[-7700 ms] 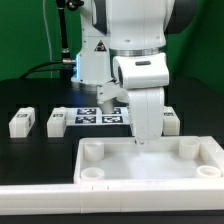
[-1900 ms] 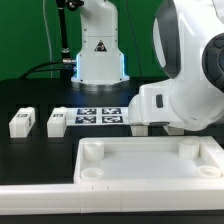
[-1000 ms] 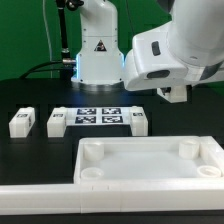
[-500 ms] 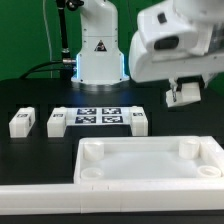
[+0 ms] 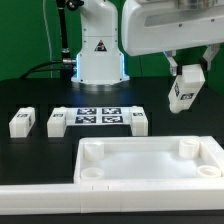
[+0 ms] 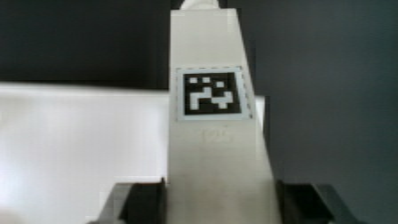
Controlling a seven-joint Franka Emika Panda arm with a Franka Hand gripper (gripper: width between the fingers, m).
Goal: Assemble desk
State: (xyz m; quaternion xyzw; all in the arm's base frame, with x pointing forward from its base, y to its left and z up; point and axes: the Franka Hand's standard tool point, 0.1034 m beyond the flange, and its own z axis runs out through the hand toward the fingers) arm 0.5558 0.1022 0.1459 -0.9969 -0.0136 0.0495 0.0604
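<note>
We see the gripper (image 5: 186,71) clenched on a blocky white plastic leg (image 5: 182,92), which hangs in the air at the exterior view's right, slightly tilted, above and beyond the far right corner of the tabletop (image 5: 150,162). In the wrist view the same leg (image 6: 217,150) shows as a long, square-sided bar with smooth matte faces and a black-and-white tag on its broad side, and the dark fingers (image 6: 139,205) press against its two flanks. The tabletop lies flat on the black table (image 5: 30,150), nearest the camera. It is a wide white rectangle with a raised rim and a shallow sunken middle, and we make out a round socket (image 5: 92,148) at each corner. Beyond it three more legs rest on the table, well apart from the held one: the leftmost leg (image 5: 22,122), the middle leg (image 5: 56,123) just beside it, and the right leg (image 5: 139,121), which lies at the right edge of the marker board (image 5: 98,115). Each is a short chunky white block. The glossy white robot base (image 5: 98,55) stands at the far side.
</note>
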